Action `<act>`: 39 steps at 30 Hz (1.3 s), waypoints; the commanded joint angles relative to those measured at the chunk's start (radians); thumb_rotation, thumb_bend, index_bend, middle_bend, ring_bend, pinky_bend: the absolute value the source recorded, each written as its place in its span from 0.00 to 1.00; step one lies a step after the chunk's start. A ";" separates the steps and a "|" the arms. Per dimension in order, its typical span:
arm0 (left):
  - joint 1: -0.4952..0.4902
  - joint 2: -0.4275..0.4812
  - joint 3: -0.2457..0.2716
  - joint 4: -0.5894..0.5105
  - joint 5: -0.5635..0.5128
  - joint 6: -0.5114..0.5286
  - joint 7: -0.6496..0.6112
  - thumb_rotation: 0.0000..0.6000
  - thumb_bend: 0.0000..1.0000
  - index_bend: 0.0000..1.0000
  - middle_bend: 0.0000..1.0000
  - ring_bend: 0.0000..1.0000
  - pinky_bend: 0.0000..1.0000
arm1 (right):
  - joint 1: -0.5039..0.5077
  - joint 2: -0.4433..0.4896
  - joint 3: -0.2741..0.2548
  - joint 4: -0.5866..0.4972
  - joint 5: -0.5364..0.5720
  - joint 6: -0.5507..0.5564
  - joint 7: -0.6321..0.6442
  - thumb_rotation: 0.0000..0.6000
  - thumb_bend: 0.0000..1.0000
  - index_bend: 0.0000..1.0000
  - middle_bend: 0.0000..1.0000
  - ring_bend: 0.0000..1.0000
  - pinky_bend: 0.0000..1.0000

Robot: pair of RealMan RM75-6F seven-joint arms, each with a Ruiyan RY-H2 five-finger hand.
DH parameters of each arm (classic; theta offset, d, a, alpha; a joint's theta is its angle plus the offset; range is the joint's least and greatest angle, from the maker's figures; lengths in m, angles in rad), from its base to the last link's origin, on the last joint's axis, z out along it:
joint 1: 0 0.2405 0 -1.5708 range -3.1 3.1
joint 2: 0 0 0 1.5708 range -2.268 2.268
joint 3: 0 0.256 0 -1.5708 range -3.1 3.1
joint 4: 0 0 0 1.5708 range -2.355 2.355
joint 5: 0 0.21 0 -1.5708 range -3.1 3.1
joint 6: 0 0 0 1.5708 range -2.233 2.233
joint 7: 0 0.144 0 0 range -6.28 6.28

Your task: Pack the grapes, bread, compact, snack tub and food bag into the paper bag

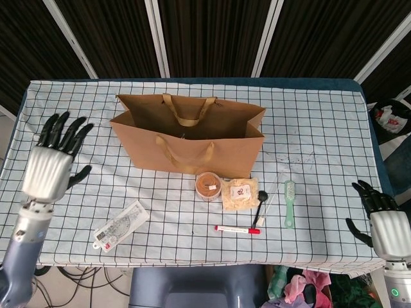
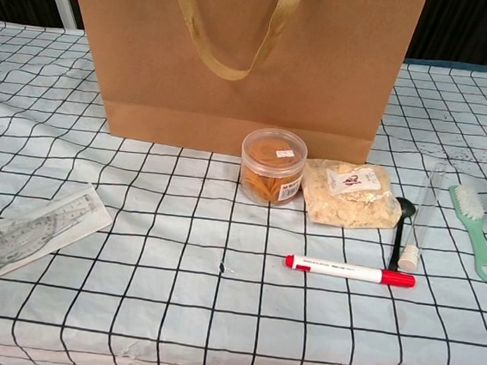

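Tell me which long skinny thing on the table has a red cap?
The white marker pen, lying in front of the food bag. The mint-green brush and black spoon beside it have no cap.

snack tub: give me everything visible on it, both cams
The snack tub is a small round clear plastic container with a clear lid, holding orange-brown contents. A small sticker with red on it sits on the lid and down the side. It stands upright on the checked tablecloth, lid on, just in front of the paper bag. The food bag lies right beside it, about touching. Neither hand is near it.
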 commanded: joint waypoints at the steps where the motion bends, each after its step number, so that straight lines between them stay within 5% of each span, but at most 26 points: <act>1: 0.163 0.036 0.158 0.101 0.093 0.123 -0.149 1.00 0.01 0.15 0.13 0.00 0.08 | 0.047 0.047 -0.018 -0.063 -0.047 -0.069 -0.003 1.00 0.20 0.13 0.13 0.22 0.25; 8: 0.266 -0.041 0.203 0.301 0.061 0.185 -0.414 1.00 0.01 0.13 0.10 0.00 0.06 | 0.197 0.128 -0.034 -0.250 -0.132 -0.297 -0.030 1.00 0.19 0.13 0.13 0.21 0.25; 17: 0.287 -0.077 0.212 0.415 0.108 0.206 -0.564 1.00 0.02 0.09 0.07 0.00 0.06 | 0.400 0.076 0.030 -0.368 -0.028 -0.605 -0.078 1.00 0.19 0.13 0.13 0.17 0.24; 27: 0.288 -0.078 0.193 0.422 0.092 0.175 -0.584 1.00 0.02 0.09 0.07 0.00 0.05 | 0.562 -0.105 0.133 -0.286 0.212 -0.761 -0.204 1.00 0.19 0.13 0.12 0.14 0.22; 39: 0.297 -0.093 0.156 0.433 0.068 0.169 -0.568 1.00 0.02 0.09 0.07 0.00 0.05 | 0.682 -0.290 0.168 -0.113 0.420 -0.781 -0.336 1.00 0.17 0.13 0.09 0.12 0.22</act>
